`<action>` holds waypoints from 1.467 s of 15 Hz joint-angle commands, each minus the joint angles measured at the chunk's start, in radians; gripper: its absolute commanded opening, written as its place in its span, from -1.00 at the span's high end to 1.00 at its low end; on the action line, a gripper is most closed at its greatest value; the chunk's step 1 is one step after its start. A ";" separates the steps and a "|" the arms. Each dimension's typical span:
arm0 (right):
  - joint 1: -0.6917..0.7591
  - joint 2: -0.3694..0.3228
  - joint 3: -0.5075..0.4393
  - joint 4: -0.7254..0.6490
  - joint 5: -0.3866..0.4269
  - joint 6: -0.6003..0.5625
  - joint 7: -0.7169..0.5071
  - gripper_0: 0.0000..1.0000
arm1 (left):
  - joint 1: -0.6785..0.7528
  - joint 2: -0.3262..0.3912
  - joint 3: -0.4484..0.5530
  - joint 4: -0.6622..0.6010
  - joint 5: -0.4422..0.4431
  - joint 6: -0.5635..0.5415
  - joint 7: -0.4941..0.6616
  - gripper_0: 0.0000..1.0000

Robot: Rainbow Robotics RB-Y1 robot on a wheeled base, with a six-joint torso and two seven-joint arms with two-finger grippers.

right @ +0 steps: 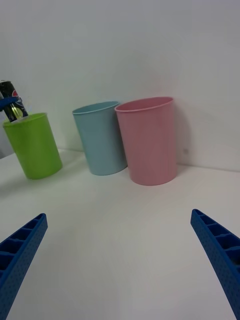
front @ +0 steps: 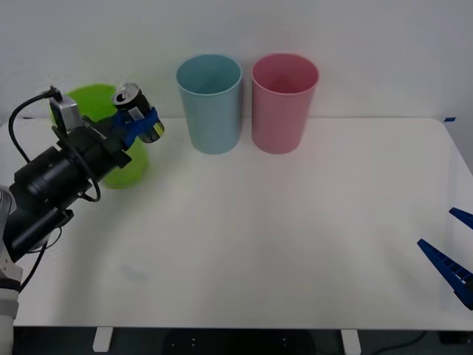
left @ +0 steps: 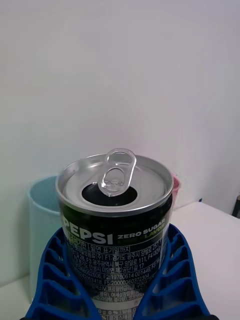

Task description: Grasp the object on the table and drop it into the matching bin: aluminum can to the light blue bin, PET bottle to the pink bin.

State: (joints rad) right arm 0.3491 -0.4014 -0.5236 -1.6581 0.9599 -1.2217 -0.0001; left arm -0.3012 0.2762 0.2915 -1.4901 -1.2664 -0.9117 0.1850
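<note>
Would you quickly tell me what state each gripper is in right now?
Left gripper: closed on the aluminum can, held up near the lime green bin.
Right gripper: open, holding nothing, low over the table.

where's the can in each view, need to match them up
Front view: the aluminum can is held aloft by the left gripper, in front of the lime green bin.
Right wrist view: can above the lime green bin.
Left wrist view: can clamped between blue fingers.
Shared landmark: the light blue bin.
</note>
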 commanded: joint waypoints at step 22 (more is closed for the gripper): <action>0.000 0.000 0.000 0.000 0.000 0.000 0.000 -1.00 | -0.662 -0.101 0.048 0.557 -0.574 0.298 0.217 0.98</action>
State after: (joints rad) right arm 0.3491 -0.4014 -0.5236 -1.6581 0.9599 -1.2217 0.0001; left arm -0.9517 0.1885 0.3378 -0.9470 -1.8234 -0.6394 0.4054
